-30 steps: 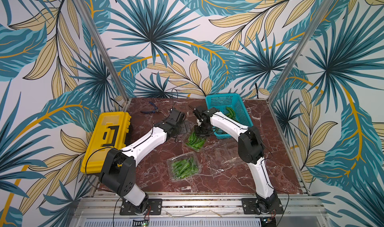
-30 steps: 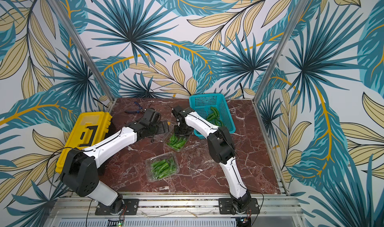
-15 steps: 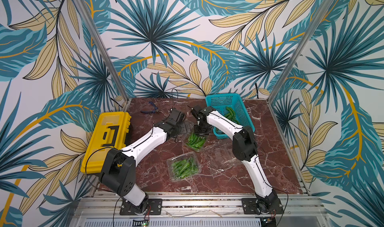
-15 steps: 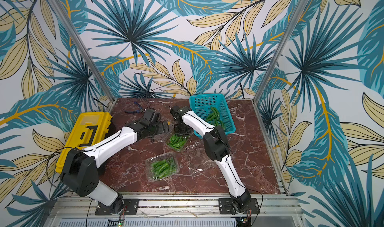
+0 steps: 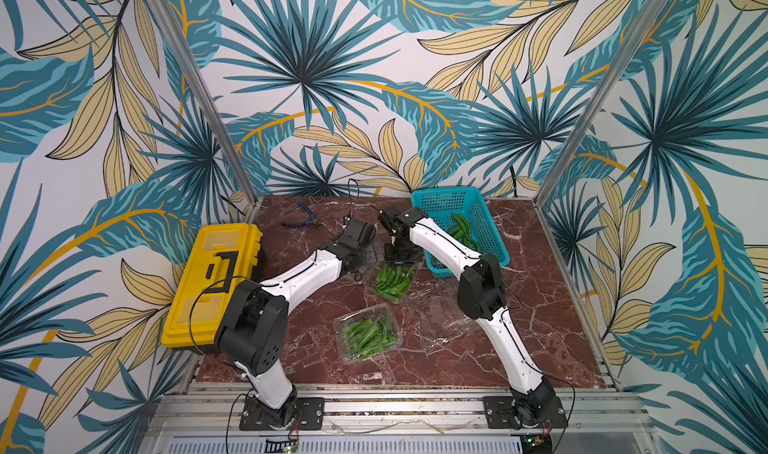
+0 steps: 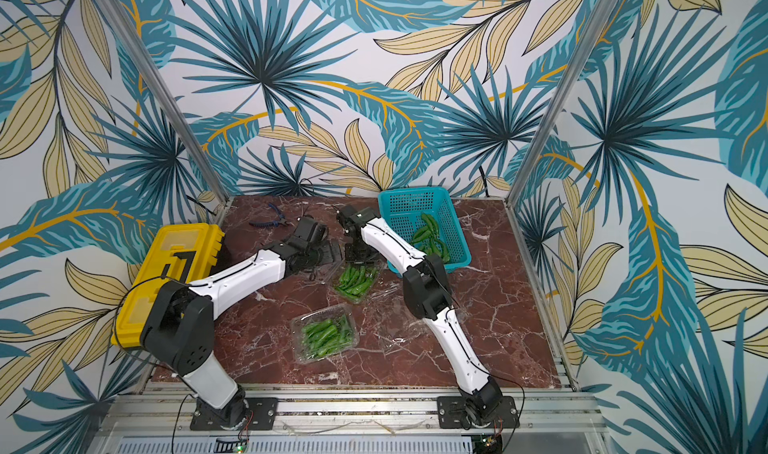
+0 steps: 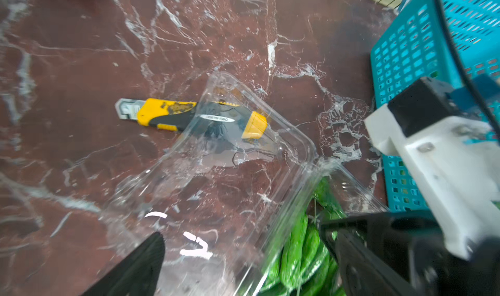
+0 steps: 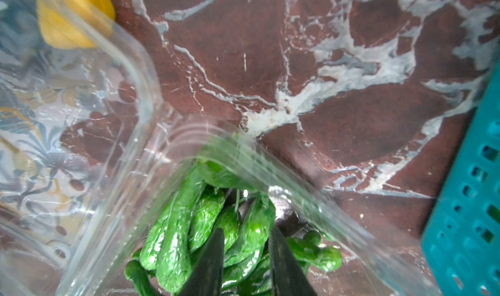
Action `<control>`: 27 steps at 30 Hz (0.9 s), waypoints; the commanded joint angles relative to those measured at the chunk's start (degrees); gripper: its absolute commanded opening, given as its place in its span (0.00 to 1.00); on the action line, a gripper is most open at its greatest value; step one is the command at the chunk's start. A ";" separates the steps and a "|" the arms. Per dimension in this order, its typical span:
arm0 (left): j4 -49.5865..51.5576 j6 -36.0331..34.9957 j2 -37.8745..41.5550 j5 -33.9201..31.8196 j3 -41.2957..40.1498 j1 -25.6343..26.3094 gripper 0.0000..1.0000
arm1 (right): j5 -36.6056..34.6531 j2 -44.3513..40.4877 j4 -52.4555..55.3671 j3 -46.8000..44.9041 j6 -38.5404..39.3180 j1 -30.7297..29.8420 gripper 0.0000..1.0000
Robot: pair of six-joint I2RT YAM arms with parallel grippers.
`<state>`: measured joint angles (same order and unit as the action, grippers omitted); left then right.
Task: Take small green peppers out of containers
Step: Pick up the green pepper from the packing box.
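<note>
The right gripper (image 8: 246, 230) is down in the small green peppers (image 8: 176, 221), its two fingers (image 8: 211, 262) close together with one pepper between them; I cannot tell if they squeeze it. The peppers lie in an open clear container (image 8: 297, 194) beside the teal basket (image 5: 478, 215). The left gripper (image 7: 242, 231) is wide open over its lid (image 7: 216, 172).

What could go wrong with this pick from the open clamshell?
The right fingers straddle packed peppers in the clamshell: they may grab a clump, or bruise one.
The clamshell looks light, and the left fingers stand open over its lid, gripping nothing: it may lift or slide with the pull.
The knife lies partly under the lid: a sliding lid could drag it.
</note>
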<state>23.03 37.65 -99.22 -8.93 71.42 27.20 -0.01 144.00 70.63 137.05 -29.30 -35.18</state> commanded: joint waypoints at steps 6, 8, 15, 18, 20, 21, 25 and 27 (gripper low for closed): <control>-4.97 -0.74 -3.94 6.75 6.09 -0.22 1.00 | -1.89 0.39 -0.03 -3.79 0.85 0.09 0.29; -5.01 -1.38 -2.72 6.05 5.58 -0.13 1.00 | -2.94 0.03 0.30 -4.32 0.75 0.17 0.28; -4.95 -3.98 5.46 -2.32 0.82 0.00 1.00 | -3.40 -0.04 0.56 -4.60 0.45 0.08 0.21; -4.99 -4.25 7.97 -3.68 -0.46 -0.10 1.00 | -3.36 -0.05 0.57 -4.56 0.89 0.05 0.11; -4.93 -4.08 8.82 -3.99 -1.09 -0.12 1.00 | -3.31 -0.04 0.65 -4.73 0.99 0.11 0.04; -4.96 -3.94 8.98 -3.86 -1.31 -0.06 1.00 | -3.61 -0.12 0.73 -4.73 0.77 0.08 0.01; -4.93 -3.56 9.38 -3.60 -2.31 -0.09 1.00 | -3.45 -3.72 -2.46 -7.95 1.00 0.08 0.00; -4.92 -3.30 9.61 -3.93 -2.80 -0.05 1.00 | -2.32 -8.31 -7.85 -13.17 1.13 0.03 0.00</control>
<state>18.22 34.72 -90.11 -11.66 70.65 27.03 -2.72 141.71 67.31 128.27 -28.58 -34.87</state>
